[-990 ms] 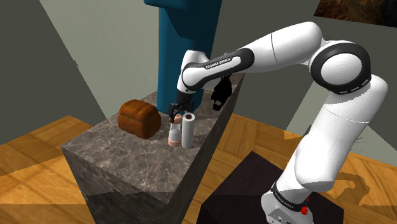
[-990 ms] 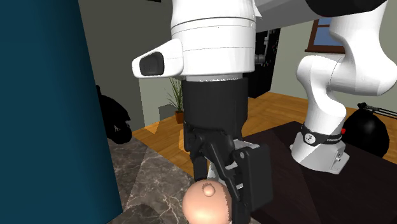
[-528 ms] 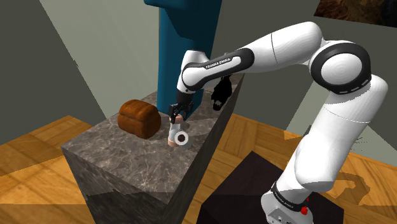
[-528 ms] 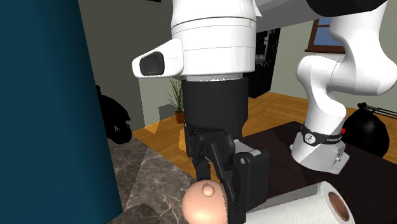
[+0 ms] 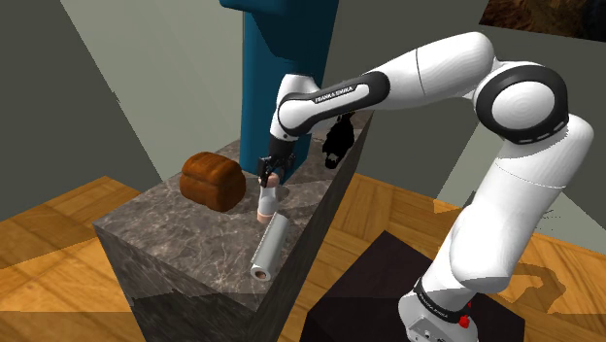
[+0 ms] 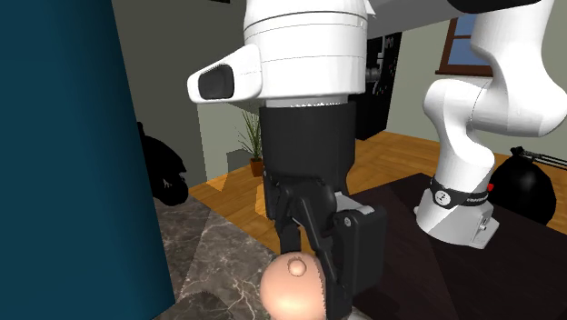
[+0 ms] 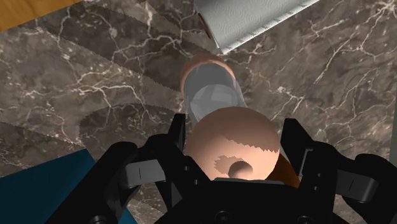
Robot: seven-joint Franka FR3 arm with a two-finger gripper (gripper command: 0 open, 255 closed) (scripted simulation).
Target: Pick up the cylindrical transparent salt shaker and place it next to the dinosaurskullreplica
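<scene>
Changed: The paper towel roll (image 5: 269, 246) had stood upright just beside the salt shaker (image 5: 265, 202) a second earlier and was tipping half a second earlier. It now lay flat on the table (image 5: 175, 248), pointing toward the near edge, and had left the second exterior view's lower right corner.
Arm: The white arm (image 5: 427, 73) rose from the stand (image 5: 374, 291) at the shoulder view's lower right and reached up and left, its wrist turned down over the table.
Table: A dark block with pale marble veins stood on a wooden floor.
Blue column: The blue column (image 5: 277, 68) rose from the table top in the shoulder view and took up the second exterior view's left side.
Brown loaf-shaped thing: The brown loaf-shaped thing (image 5: 212, 180) sat on the table to the shoulder view's left of the shaker, apart from it.
Paper towel roll, wrist view: One white end lay near the shaker's foot.
Salt shaker: It stood upright on the table under the gripper (image 5: 268, 175). The shoulder view placed it between the loaf-shaped thing and the roll. The wrist view added a clear greyish body below a round pinkish cap, and the second exterior view gave the cap and its small knob.
Fingers: The black fingers (image 7: 178, 137) stood on either side of the cap, still open around it, with a gap seen at the right finger in the wrist view.
</scene>
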